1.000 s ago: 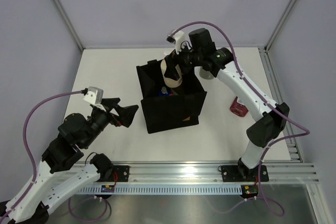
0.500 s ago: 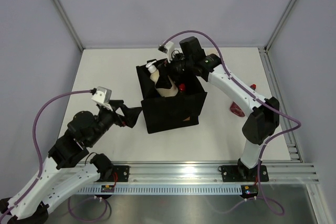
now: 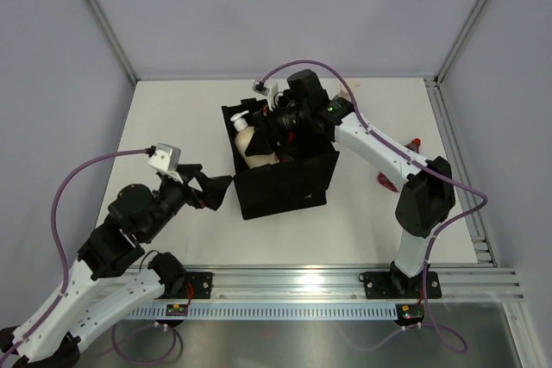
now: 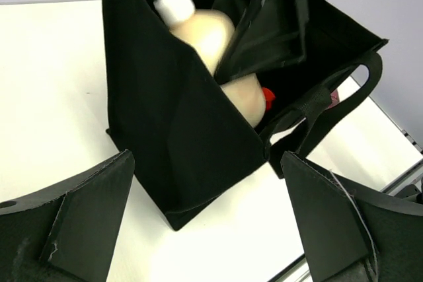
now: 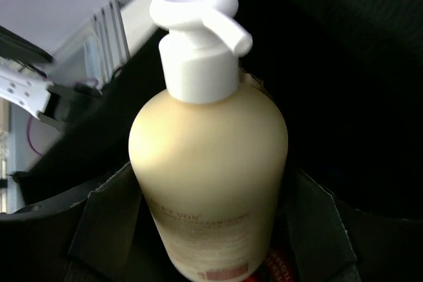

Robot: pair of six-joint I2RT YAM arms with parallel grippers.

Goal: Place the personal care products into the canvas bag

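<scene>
Over the last second the right arm has swung left and dipped, so the right end effector (image 3: 269, 131) grips the cream bottle (image 3: 248, 142) tilted inside the mouth of the black bag (image 3: 285, 183), while the crouched left arm points its left end effector (image 3: 214, 188), spread open and empty, at the bag's side.

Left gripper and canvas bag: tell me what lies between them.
Nothing but bare white table, seen in the left wrist view: the open left gripper faces the canvas bag at its near corner, with no bottle between.
</scene>
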